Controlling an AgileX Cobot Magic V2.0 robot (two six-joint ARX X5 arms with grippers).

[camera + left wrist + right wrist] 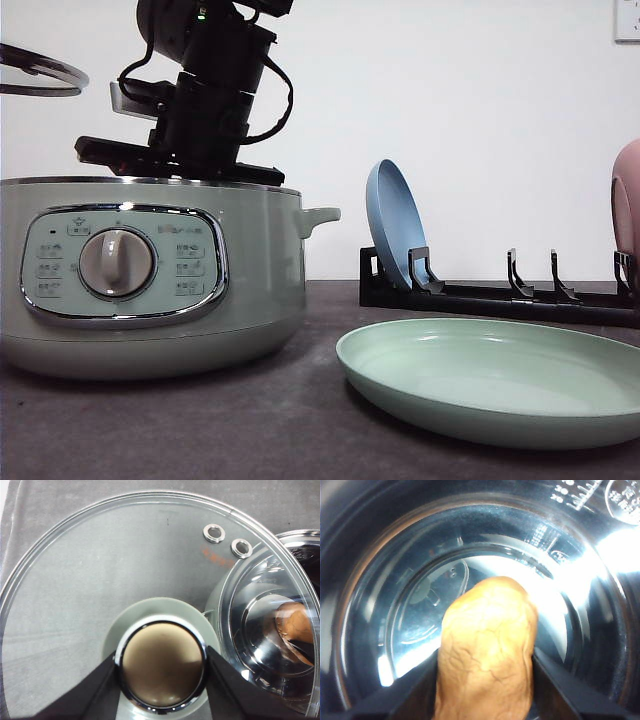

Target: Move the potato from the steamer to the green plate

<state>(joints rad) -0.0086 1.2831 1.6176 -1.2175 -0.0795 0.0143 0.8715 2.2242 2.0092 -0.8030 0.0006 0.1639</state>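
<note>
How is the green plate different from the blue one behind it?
The green plate lies flat on the table; the blue plate stands on edge in the black rack. The green one is nearer the camera and looks much wider; the blue one shows mostly its side. Both are round, shallow, matte and empty.

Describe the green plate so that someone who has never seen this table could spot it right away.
Start at the big pale green steamer on the left of the dark table, then look right to the black rack behind. The green plate lies flat on the table in front of that rack. The blue plate stands on edge in the rack, and the green plate is mint-coloured, wide and shallow.
</note>
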